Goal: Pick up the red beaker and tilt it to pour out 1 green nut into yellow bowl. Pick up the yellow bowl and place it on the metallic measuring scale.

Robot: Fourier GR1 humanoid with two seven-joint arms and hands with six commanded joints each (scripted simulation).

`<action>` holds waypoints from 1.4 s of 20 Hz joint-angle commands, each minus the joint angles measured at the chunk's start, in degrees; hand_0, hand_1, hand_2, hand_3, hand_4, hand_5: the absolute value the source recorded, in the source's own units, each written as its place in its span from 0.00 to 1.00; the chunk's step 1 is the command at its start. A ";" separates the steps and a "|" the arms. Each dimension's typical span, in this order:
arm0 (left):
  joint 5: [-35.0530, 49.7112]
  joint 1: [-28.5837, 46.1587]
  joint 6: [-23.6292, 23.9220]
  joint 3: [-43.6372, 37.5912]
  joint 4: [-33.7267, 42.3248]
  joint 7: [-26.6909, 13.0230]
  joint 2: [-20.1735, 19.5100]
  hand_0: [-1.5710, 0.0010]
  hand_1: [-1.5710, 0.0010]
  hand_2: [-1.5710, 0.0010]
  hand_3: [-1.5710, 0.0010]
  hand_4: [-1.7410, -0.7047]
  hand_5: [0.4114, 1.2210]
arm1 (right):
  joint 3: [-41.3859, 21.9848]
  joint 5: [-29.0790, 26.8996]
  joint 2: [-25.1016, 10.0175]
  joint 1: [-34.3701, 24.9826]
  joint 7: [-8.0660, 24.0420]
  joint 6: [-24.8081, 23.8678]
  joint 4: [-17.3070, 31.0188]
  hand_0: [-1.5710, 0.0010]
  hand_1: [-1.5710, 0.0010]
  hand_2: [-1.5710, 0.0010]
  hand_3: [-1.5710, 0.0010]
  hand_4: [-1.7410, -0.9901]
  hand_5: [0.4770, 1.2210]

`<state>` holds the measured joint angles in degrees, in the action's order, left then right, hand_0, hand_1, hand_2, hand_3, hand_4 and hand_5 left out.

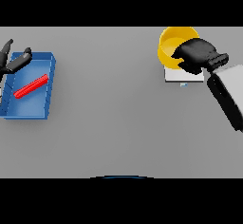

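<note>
My right hand (197, 54) is curled round the near rim of the yellow bowl (173, 40), fingers hooked over the edge, so I read it as gripping the bowl. The bowl sits over the far part of the metallic measuring scale (182, 75), whose pale plate shows just nearer me than the bowl and partly under my hand; I cannot tell whether the bowl's base already rests on the plate or hangs a little above it. I judge this to be the placing step, close to its end. To do it well I would lower straight down with the rim level, bring the bowl a touch toward me so it centres on the plate instead of overhanging the far edge, and only then let the fingers uncurl, lifting them up and clear without dragging the rim. I cannot see a nut inside the bowl from here. Well to the left of the scale, across the grey table (118, 123), my left hand (14, 59) hovers with fingers spread and relaxed at the far corner of a blue tray (45, 109), which holds a slim red object (31, 86) lying aslant.
</note>
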<state>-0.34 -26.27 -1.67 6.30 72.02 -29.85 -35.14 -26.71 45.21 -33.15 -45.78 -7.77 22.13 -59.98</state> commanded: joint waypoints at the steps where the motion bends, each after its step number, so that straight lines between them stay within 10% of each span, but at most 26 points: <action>1: 0.31 -0.58 -0.37 -0.47 -0.50 -0.77 -0.44 1.00 1.00 1.00 1.00 0.86 0.43 | 0.14 0.30 0.46 -0.51 -0.34 -1.09 2.61 0.00 0.00 0.01 0.27 0.00 1.00; 18: -0.17 -0.78 -0.91 0.09 -0.48 -1.71 -0.72 1.00 1.00 1.00 1.00 0.87 0.46 | 1.32 0.64 4.27 -3.90 -3.63 -7.88 22.27 0.00 0.00 0.13 0.08 0.00 1.00; 20: -0.57 -1.04 -0.77 0.40 -1.09 -1.48 -0.38 1.00 1.00 1.00 1.00 0.87 0.45 | 1.46 -0.02 3.71 -2.98 -4.06 -7.33 21.31 0.00 0.05 0.09 0.21 0.00 1.00; 22: -0.22 -0.71 -0.93 0.39 -0.53 -1.62 -0.35 1.00 1.00 1.00 1.00 0.87 0.45 | 1.52 0.12 3.94 -3.13 -2.72 -7.30 21.91 0.06 0.18 0.25 0.39 0.14 0.90; 28: 0.15 -0.94 -0.97 -0.40 -1.37 -1.10 -0.68 1.00 1.00 1.00 1.00 0.87 0.43 | 3.13 -2.53 4.60 -3.01 -1.39 -3.88 21.14 0.69 0.71 0.76 0.80 0.34 0.52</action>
<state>-0.20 -27.20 -2.64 5.90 70.65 -31.00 -35.83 -23.57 42.68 -28.55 -48.81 -9.16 18.23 -38.85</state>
